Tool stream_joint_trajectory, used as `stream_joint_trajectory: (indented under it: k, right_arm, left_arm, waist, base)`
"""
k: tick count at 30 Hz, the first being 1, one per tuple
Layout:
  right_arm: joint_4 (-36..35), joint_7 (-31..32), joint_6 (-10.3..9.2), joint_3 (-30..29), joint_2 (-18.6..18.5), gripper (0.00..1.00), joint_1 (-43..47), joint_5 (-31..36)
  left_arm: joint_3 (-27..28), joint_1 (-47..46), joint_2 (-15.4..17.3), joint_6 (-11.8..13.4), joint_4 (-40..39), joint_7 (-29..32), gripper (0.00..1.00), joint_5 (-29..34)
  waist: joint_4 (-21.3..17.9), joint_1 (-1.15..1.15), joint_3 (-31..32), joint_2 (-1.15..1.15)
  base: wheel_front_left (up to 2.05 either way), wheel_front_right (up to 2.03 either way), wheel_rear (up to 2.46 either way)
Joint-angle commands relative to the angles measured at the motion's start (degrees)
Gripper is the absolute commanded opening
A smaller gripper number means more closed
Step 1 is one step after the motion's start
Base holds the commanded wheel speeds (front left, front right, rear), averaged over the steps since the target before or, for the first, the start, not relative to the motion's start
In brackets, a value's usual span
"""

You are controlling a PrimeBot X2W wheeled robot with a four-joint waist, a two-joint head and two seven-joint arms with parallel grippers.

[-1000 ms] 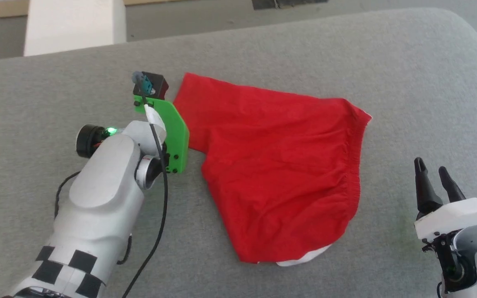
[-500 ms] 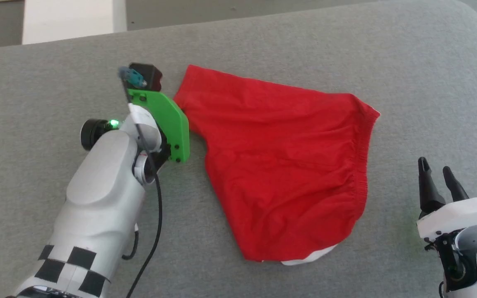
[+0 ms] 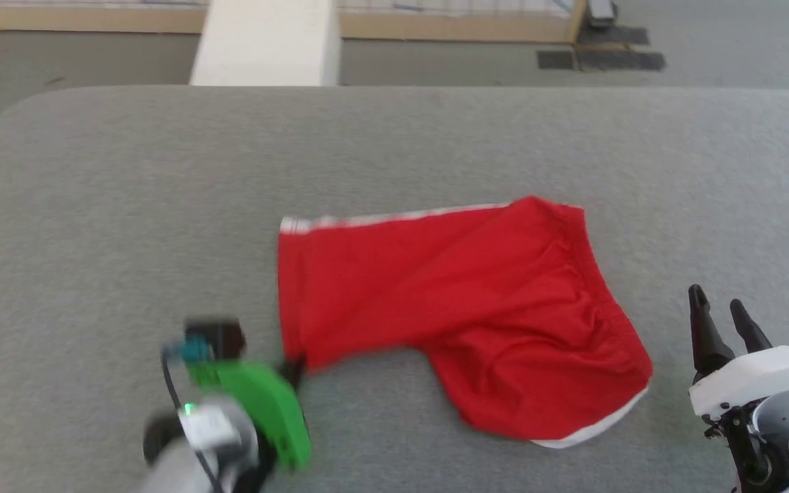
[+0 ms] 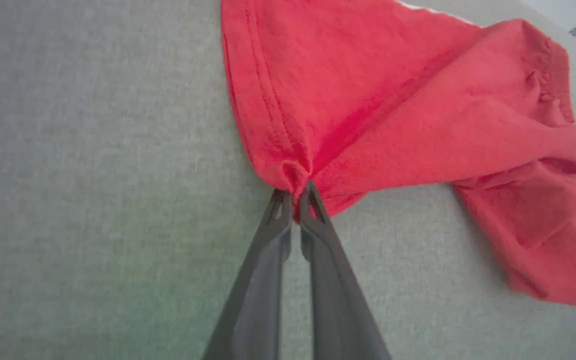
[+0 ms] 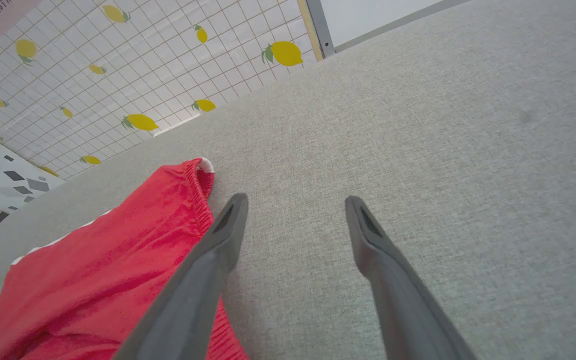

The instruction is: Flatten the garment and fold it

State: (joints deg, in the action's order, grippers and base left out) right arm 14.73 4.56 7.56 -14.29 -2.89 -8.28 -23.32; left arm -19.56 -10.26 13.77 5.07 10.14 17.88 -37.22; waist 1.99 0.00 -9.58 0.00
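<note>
The red garment point(image 3: 463, 308) lies spread on the grey padded surface point(image 3: 127, 205), with white trim along its far edge and at its near right hem. No lettering shows on it. My left gripper point(image 4: 295, 192) is shut on a bunched corner of the garment point(image 4: 368, 100) at its near left end; in the head view that corner sits just above the green wrist plate point(image 3: 257, 404). My right gripper point(image 3: 720, 308) stands open to the right of the garment, above the bare surface. In the right wrist view its fingers point(image 5: 228, 225) are spread, the elastic waistband point(image 5: 198, 195) just to their left.
A white pillar point(image 3: 264, 41) and a wooden skirting stand beyond the surface's far edge. A lemon-patterned tiled wall point(image 5: 118, 75) shows in the right wrist view. Bare grey surface lies to the left and far side of the garment.
The head camera has shifted, so the whole picture moved. The left gripper has drawn its held corner toward the near left, and the garment is now stretched out longer, white trim showing along its far edge.
</note>
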Motion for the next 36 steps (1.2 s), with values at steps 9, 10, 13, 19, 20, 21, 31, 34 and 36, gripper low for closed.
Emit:
stream_joint_trajectory:
  k: [9, 10, 13, 19, 20, 21, 31, 34, 36]
  right_arm:
    - [-0.1, 0.3, -0.08, 1.1, 0.0, 1.0, 0.9, -0.8]
    - [0.0, 0.3, -0.08, 1.2, 0.0, 1.0, 1.1, -1.0]
    - [0.4, 0.0, -0.08, 1.1, 0.0, 1.0, 1.6, -1.4]
    - [0.0, -0.2, -0.08, 0.2, 0.0, 1.0, 1.9, -1.3]
    - [-0.1, -0.1, -0.08, 0.2, 0.0, 1.0, 1.7, -1.3]
    - [-0.3, -0.1, -0.08, 0.3, 0.0, 1.0, 1.5, -1.2]
    - [-1.1, 0.3, -0.08, 1.4, 0.0, 1.0, -1.4, -1.2]
    - [-1.1, 0.2, -0.08, 1.3, 0.0, 1.0, -1.6, -1.1]
    - [-1.1, 0.0, -0.08, 1.0, 0.0, 1.0, -1.7, -1.0]
  left_arm:
    - [0.2, 12.1, -1.5, 4.4, -5.1, 2.5, 1.0, -3.8]
    - [0.7, 12.4, -1.4, 4.6, -5.9, 2.5, 1.0, -4.2]
    - [3.7, 12.4, 0.0, 6.0, -10.4, 1.6, 1.0, -4.6]
    - [6.7, 3.7, 6.8, 7.0, -15.7, 2.6, 1.0, 0.1]
    - [6.3, 1.1, 7.5, 6.6, -14.9, 3.2, 1.0, 1.0]
    - [5.5, -1.0, 8.0, 6.3, -14.0, 3.8, 1.0, 2.2]
    - [-2.7, -18.6, 7.8, 1.9, 9.8, 12.7, 1.0, 6.6]
    - [-3.2, -19.9, 7.3, 2.0, 14.3, 14.1, 1.0, 6.6]
    - [-3.7, -20.0, 6.9, 1.9, 16.8, 16.0, 1.0, 6.2]
  waist:
    - [4.3, 0.0, 4.4, 0.0]
    - [4.1, 0.0, 4.5, 0.0]
    - [3.3, 0.0, 4.9, 0.0]
    - [2.5, 0.0, 3.5, 0.0]
    - [2.2, 0.0, 3.0, 0.0]
    - [2.0, 0.0, 2.6, 0.0]
    - [-2.2, 0.0, -3.2, 0.0]
    - [-2.8, 0.0, -4.0, 0.0]
    - [-3.0, 0.0, -4.2, 0.0]
  base:
    - [0.0, 0.0, 0.0]
    - [0.0, 0.0, 0.0]
    - [0.0, 0.0, 0.0]
    - [0.0, 0.0, 0.0]
    - [0.0, 0.0, 0.0]
    - [0.0, 0.0, 0.0]
    - [0.0, 0.0, 0.0]
    - [0.0, 0.0, 0.0]
    - [0.0, 0.0, 0.0]
